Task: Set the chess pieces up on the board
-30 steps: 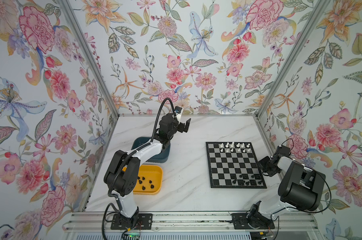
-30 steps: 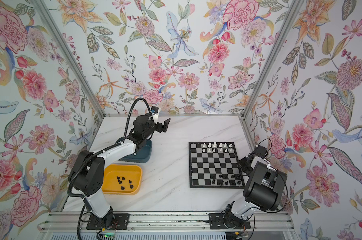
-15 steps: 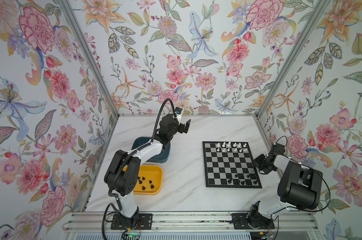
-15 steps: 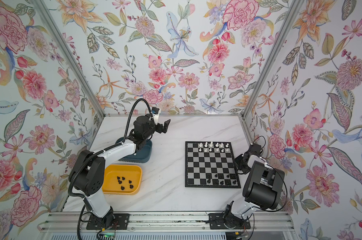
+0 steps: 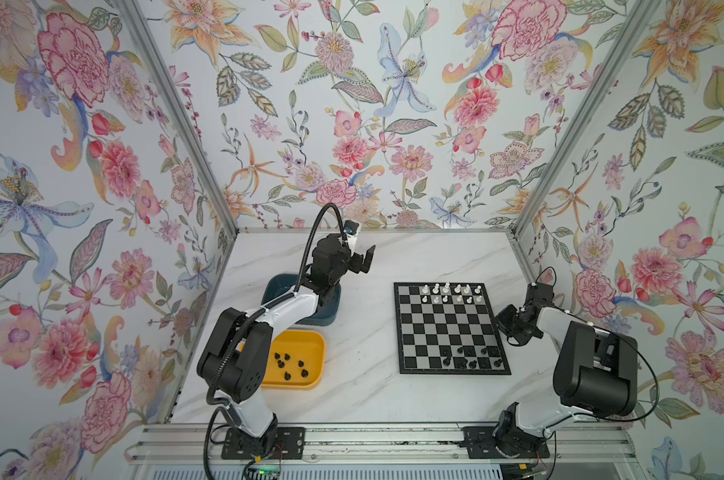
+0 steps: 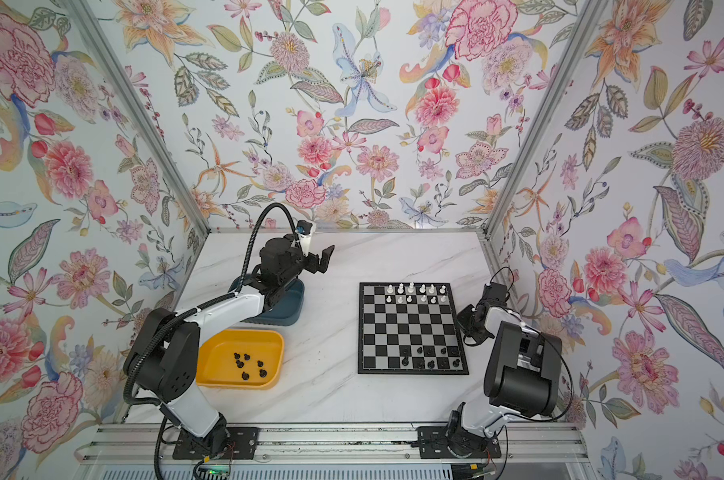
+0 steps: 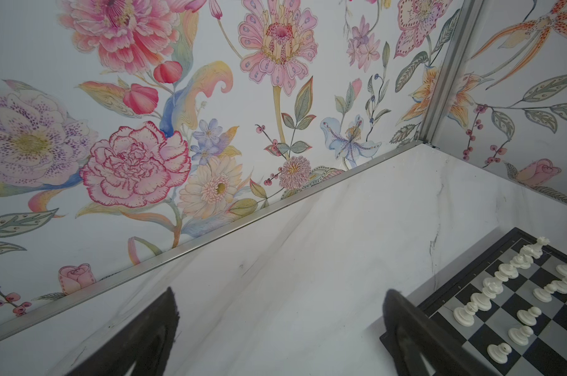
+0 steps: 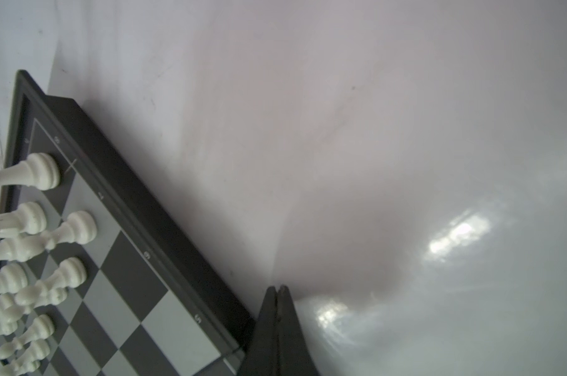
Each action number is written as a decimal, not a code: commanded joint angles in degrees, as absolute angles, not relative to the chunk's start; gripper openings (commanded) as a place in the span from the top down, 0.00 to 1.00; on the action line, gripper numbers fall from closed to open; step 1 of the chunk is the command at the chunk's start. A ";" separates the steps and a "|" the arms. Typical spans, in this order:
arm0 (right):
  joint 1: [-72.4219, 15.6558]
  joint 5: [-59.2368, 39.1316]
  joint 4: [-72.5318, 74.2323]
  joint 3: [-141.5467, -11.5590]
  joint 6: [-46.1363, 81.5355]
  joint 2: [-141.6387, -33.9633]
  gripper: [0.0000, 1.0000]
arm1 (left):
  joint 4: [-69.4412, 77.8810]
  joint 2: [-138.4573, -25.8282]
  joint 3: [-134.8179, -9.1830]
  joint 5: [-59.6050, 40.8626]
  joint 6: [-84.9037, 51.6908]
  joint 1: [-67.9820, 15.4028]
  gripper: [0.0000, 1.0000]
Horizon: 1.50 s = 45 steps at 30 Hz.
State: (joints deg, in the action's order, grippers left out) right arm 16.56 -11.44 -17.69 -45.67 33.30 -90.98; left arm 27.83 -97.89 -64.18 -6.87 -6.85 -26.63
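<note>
The board [image 5: 447,324] [image 6: 410,324] lies flat on the right half of the marble table. White chess pieces [image 5: 451,293] [image 7: 503,286] [image 8: 41,228] stand in its two far rows, and several black chess pieces [image 5: 468,357] stand in its near rows. My right gripper [image 5: 502,319] [image 8: 277,289] is shut and empty, low on the table, with its tip against the board's right edge [image 8: 165,221]. My left gripper [image 5: 358,264] [image 7: 279,293] hangs open and empty above the table, left of the board's far corner [image 7: 461,283].
A yellow tray [image 5: 316,345] at the near left holds several loose black pieces [image 5: 289,363]. A teal tray [image 5: 275,291] sits behind it, partly hidden under my left arm. Floral walls close in the table on three sides.
The board has slid to the left across the table, with my shut right gripper moving left against its right edge. My left gripper has barely moved.
</note>
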 commanded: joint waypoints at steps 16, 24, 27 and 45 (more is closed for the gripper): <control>0.54 -10.64 -19.92 -47.25 39.19 -94.29 1.00 | 28.13 -86.34 -54.32 -5.76 -10.53 -19.06 0.01; -4.79 -10.72 -20.29 -49.53 40.51 -96.84 1.00 | 26.05 -81.41 -49.73 -4.33 -12.86 -16.21 0.01; -5.94 -10.64 -20.93 -50.53 40.35 -97.45 1.00 | 24.11 -79.62 -48.66 -2.99 -13.10 -15.76 0.01; -12.47 1.01 -39.55 -73.13 25.91 -93.93 0.01 | -6.51 -77.05 -57.17 11.00 -15.59 -15.68 0.01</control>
